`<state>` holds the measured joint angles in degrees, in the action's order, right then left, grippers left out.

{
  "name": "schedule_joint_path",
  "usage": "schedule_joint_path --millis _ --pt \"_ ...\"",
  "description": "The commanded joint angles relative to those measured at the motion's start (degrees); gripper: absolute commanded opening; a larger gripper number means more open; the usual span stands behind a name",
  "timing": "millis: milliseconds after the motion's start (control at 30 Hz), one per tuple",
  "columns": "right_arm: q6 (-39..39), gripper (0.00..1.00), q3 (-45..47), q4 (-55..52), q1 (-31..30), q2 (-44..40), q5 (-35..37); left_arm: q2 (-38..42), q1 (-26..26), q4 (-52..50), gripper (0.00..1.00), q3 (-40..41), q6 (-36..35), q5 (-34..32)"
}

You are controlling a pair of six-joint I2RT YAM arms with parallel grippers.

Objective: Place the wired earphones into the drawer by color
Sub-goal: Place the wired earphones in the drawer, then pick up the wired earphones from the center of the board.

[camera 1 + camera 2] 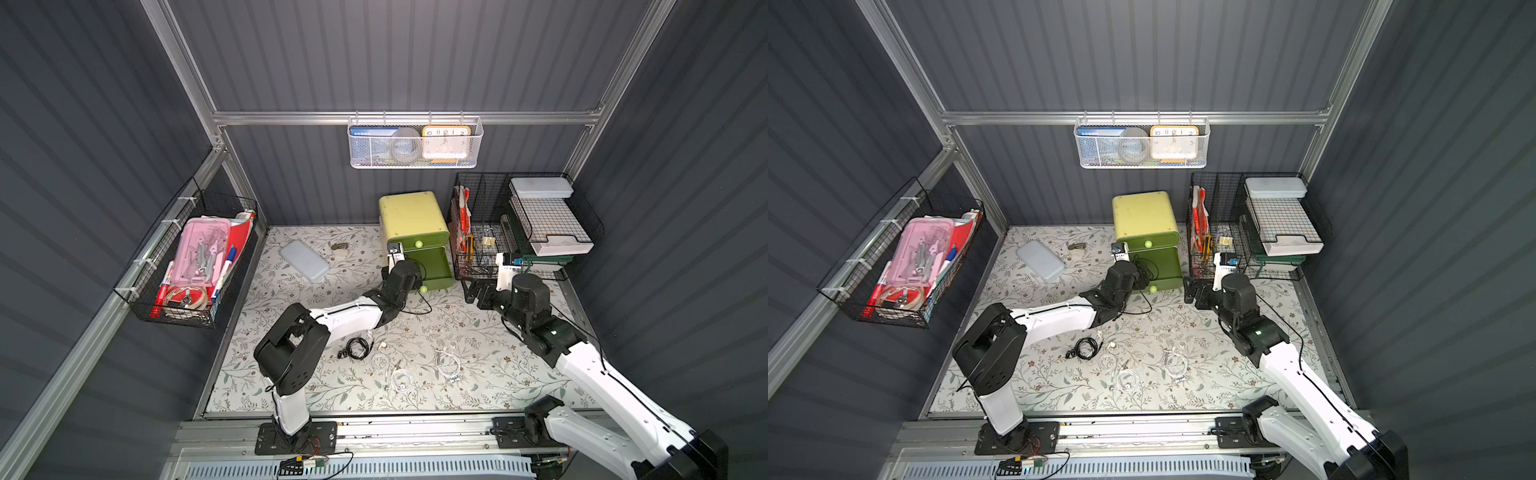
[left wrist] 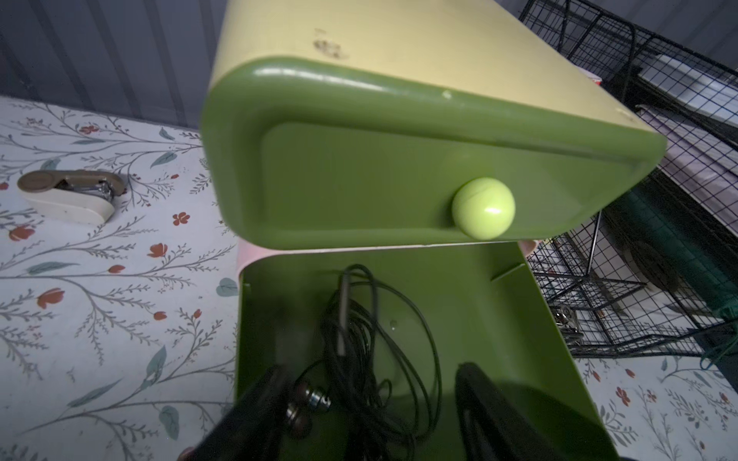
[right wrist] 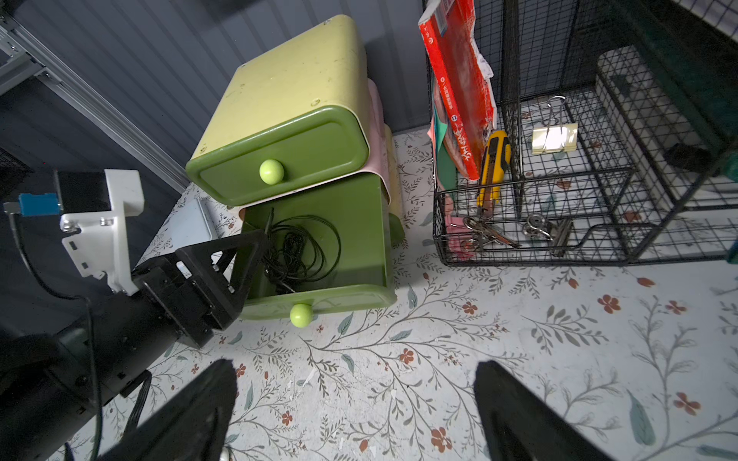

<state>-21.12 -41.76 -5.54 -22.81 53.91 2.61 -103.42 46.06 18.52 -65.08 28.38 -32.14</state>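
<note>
The green cabinet's lower drawer (image 3: 359, 223) is pulled out, and a black coil of wired earphones (image 2: 359, 339) lies in it (image 3: 295, 251). My left gripper (image 2: 373, 371) hangs open over that drawer, one finger on each side of the coil, and the earbuds (image 2: 307, 403) lie by one finger. The upper drawer (image 3: 279, 159) is shut. On the table lie another black coil (image 1: 357, 348) and white coils (image 1: 401, 380) (image 1: 448, 363). My right gripper (image 3: 355, 365) is open above bare table, in front of the wire rack, holding nothing.
A black wire rack (image 1: 519, 224) with a box cutter, clips and trays stands right of the cabinet. A stapler (image 1: 340, 247) and a grey-blue lid (image 1: 304, 261) lie at the back left. Wire baskets hang on the left wall (image 1: 187, 266) and back wall (image 1: 413, 143).
</note>
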Motion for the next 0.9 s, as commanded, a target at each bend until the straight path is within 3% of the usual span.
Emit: schedule_joint_path --millis 0,167,467,700,867 --pt "0.21 0.97 0.80 0.98 0.22 -0.54 -0.78 4.32 0.34 -3.38 0.82 -0.75 1.21 -1.59" --pt "0.38 0.97 0.80 2.15 0.26 -0.13 -3.67 11.21 0.43 -7.19 0.99 1.15 3.17 -3.19" --pt "-0.47 0.97 1.18 6.30 0.22 3.44 -12.61 24.33 0.43 -23.19 0.99 4.85 7.75 -4.49" --pt "-3.62 0.97 -0.58 8.68 -0.02 10.43 -26.01 33.69 0.43 -36.94 0.99 8.21 11.45 -0.94" --pt "-6.29 0.96 -1.54 8.53 -0.51 15.06 -28.94 37.84 0.40 -41.89 0.99 10.32 16.49 1.24"
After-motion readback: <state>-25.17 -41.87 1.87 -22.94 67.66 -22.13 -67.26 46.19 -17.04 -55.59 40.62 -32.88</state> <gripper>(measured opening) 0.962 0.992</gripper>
